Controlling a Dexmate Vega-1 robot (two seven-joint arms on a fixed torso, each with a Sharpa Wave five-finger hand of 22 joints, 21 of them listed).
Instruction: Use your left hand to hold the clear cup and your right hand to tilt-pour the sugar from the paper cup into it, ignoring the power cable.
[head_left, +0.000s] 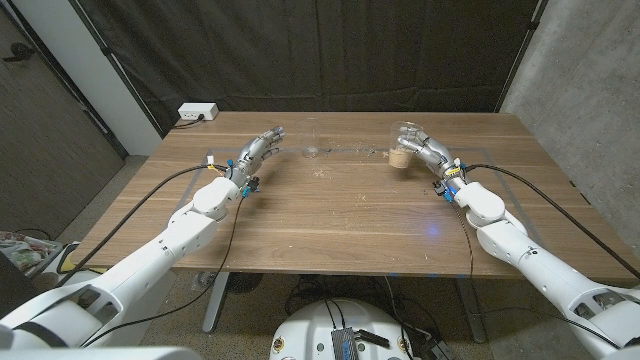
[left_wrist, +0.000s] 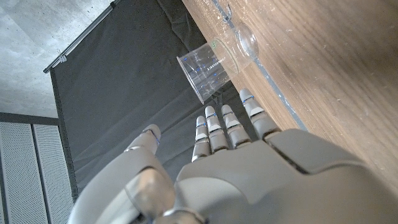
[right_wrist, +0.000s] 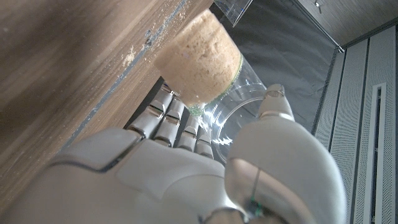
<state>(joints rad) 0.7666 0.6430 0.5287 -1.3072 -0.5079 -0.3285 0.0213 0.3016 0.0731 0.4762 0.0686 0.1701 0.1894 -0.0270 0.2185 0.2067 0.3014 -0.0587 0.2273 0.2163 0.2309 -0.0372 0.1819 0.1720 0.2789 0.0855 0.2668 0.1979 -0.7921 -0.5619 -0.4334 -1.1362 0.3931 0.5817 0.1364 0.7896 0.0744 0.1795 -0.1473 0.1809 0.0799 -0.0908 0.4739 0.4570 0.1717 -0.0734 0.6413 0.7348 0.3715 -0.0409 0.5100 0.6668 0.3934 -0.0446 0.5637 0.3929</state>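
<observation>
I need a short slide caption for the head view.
Left hand reaches toward empty clear cup; right hand holds sugar-filled cup.

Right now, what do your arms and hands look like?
My arms are smooth white shells with black cables running along them. Near each wrist sit little blue and yellow connectors with thin wires. My left hand and right hand are silver-grey metal, with segmented fingers and rounded plates over the back. From the wrist views, the finger segments look pale and glossy.

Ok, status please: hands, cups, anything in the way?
Left hand open, short of empty clear cup. Right hand grips sugar cup, upright, not pouring. Some sugar grains on table.
</observation>
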